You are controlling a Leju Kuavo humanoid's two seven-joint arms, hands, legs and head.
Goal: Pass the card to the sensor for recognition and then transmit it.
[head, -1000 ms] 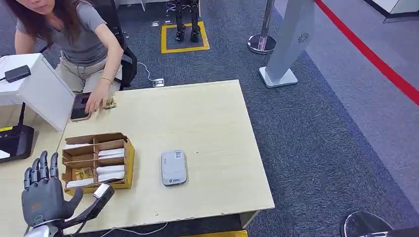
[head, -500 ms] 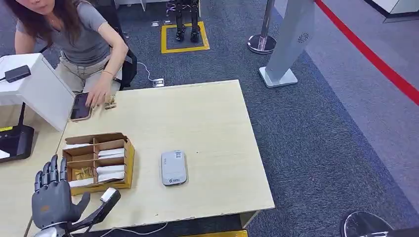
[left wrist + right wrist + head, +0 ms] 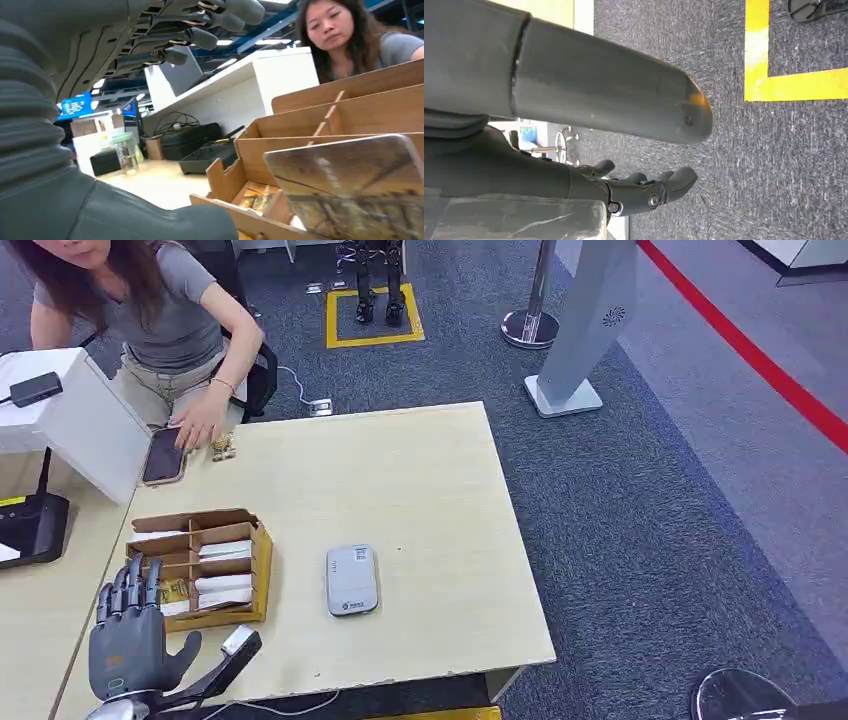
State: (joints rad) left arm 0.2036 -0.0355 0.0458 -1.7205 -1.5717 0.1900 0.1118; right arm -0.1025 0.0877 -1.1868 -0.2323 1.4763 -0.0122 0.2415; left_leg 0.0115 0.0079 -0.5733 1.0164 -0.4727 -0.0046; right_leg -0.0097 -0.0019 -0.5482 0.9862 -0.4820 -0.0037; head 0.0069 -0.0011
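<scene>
A wooden card box (image 3: pixel 205 562) with several compartments stands near the table's front left and holds white cards and some yellowish ones. My left hand (image 3: pixel 130 638) hovers just left of and in front of the box, fingers spread, holding nothing. In the left wrist view the fingers (image 3: pixel 200 27) stretch out above the box (image 3: pixel 350 107), and a printed card (image 3: pixel 357 187) stands in its near compartment. The grey-white sensor (image 3: pixel 352 580) lies flat on the table to the right of the box. My right hand (image 3: pixel 644 190) hangs over the carpet, empty, fingers loosely bent.
A person sits at the table's far left corner with a hand (image 3: pixel 200 425) by a phone (image 3: pixel 163 456); a small brass-coloured object (image 3: pixel 223 448) lies beside it. A white box (image 3: pixel 85 420) and a black device (image 3: pixel 30 530) stand at the left. The table edge (image 3: pixel 520 570) is to the right.
My left hand has moved to the right, closer to the card box. The person's hand is still at the phone.
</scene>
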